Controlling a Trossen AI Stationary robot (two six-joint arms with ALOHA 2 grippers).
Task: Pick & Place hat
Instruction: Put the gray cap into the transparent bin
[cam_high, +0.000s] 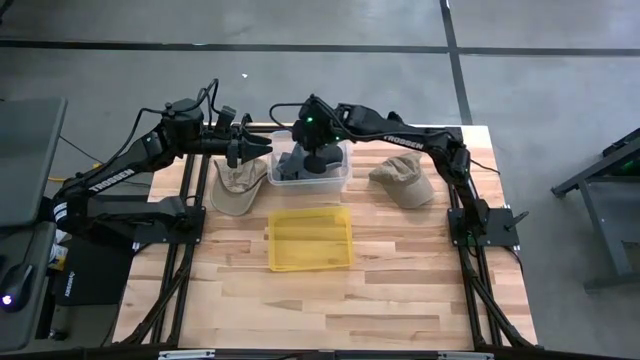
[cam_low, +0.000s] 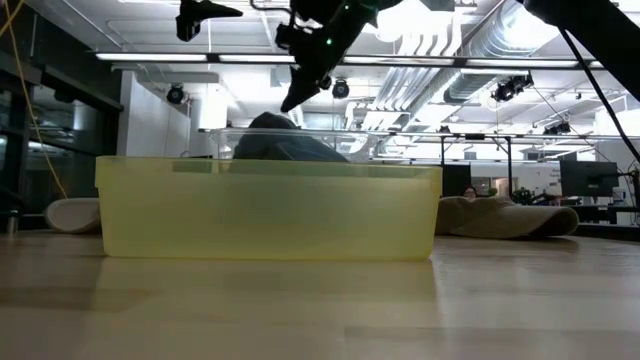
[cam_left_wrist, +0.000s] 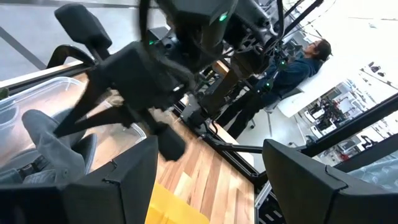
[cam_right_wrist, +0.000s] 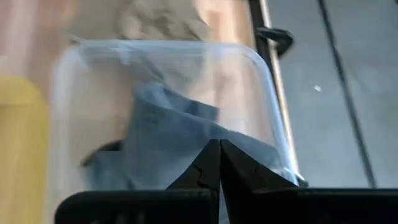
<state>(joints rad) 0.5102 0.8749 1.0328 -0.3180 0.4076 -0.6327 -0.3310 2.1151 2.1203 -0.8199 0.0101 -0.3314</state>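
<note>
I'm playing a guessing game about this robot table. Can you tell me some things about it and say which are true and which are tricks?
1. A dark grey hat lies in the clear plastic bin. True.
2. The flat yellow plastic tray holds a hat. False: nothing shows in it.
3. Two tan cloth caps lie on the wooden table, one on the left arm's side of the clear bin and one on the right arm's. True.
4. The right gripper hangs over the yellow tray. False: it is over the clear bin.
5. The right gripper's fingers are wide open. False: the right wrist view shows them pressed together.
</note>
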